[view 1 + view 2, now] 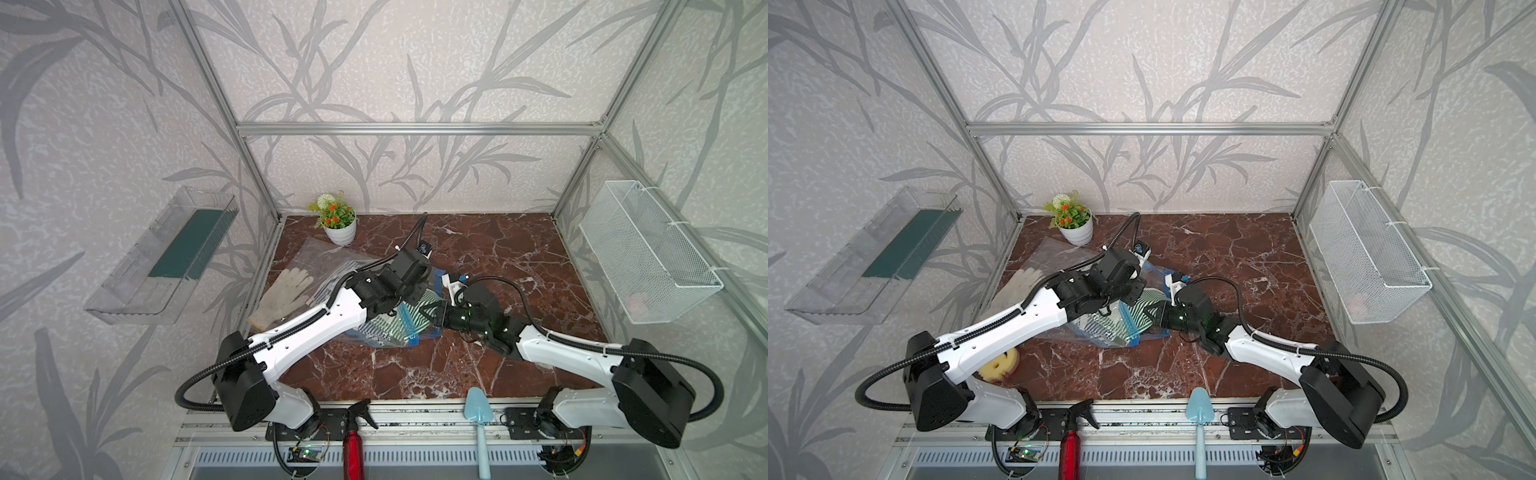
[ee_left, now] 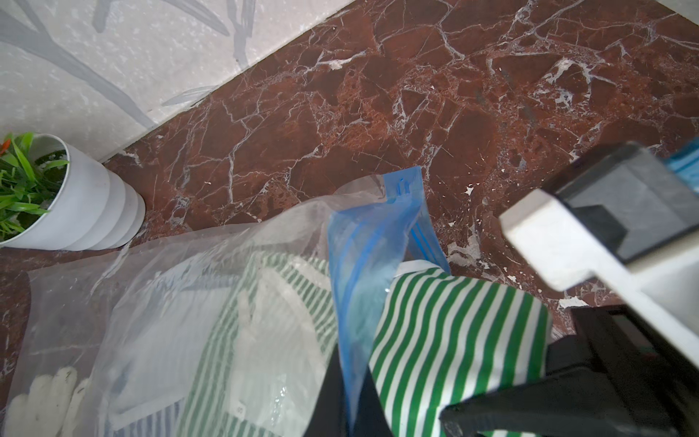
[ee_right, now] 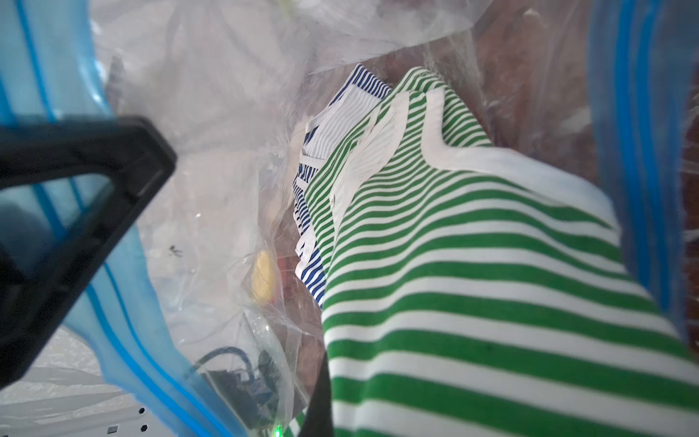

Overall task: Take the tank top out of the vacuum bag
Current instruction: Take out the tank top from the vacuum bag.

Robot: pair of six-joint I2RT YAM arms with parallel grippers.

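Note:
The vacuum bag (image 1: 320, 257) (image 1: 1054, 253), clear and crinkly, lies at the left middle of the marble table (image 1: 478, 374). Its blue zip-seal mouth (image 2: 363, 265) is lifted, and my left gripper (image 2: 350, 397) (image 1: 411, 291) is shut on that strip. The tank top (image 1: 419, 307) (image 1: 1144, 305) (image 3: 472, 283), green and white striped, pokes partly out of the mouth. My right gripper (image 3: 329, 408) (image 1: 432, 311) is shut on its cloth; one finger is hidden under the fabric. A blue-striped garment (image 3: 314, 212) lies deeper inside the bag.
A white glove (image 1: 286, 291) lies at the left end of the bag, overlapping it, and a potted plant (image 1: 338, 224) stands behind it. A yellow sponge (image 1: 998, 365) sits under the left arm. A red spray bottle (image 1: 353, 440) and a blue trowel (image 1: 480, 419) lie at the front rail.

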